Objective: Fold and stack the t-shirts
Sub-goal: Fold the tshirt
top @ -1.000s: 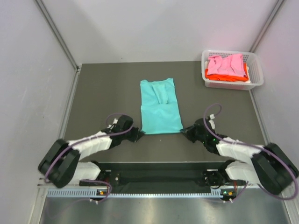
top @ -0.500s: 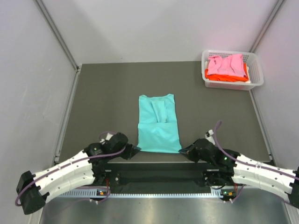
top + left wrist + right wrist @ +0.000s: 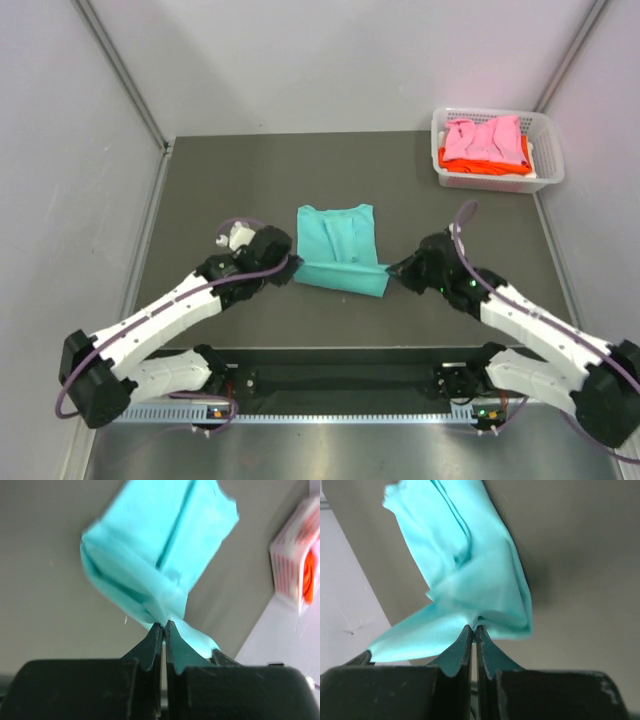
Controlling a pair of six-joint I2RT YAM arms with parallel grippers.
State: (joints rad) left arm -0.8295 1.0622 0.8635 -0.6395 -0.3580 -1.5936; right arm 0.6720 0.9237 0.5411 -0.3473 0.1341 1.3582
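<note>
The teal t-shirt [image 3: 338, 245] lies mid-table, its near hem lifted and carried back over the body. My left gripper [image 3: 291, 268] is shut on the hem's left corner; in the left wrist view the teal cloth [image 3: 160, 550] hangs from the gripper [image 3: 164, 626]. My right gripper [image 3: 392, 270] is shut on the hem's right corner; in the right wrist view the cloth [image 3: 470, 565] spreads from the gripper [image 3: 473, 628]. The pink t-shirt [image 3: 484, 137] lies on the orange t-shirt [image 3: 482, 160] in the basket.
A white lattice basket [image 3: 548, 160] stands at the table's far right corner, also seen blurred in the left wrist view [image 3: 290, 565]. Grey walls close the table on three sides. A metal rail runs along the left edge [image 3: 148, 235].
Both grippers first drew the shirt's near hem toward me, then lifted it and carried it away over the shirt, so the shirt now shows shorter and doubled at its near end.
</note>
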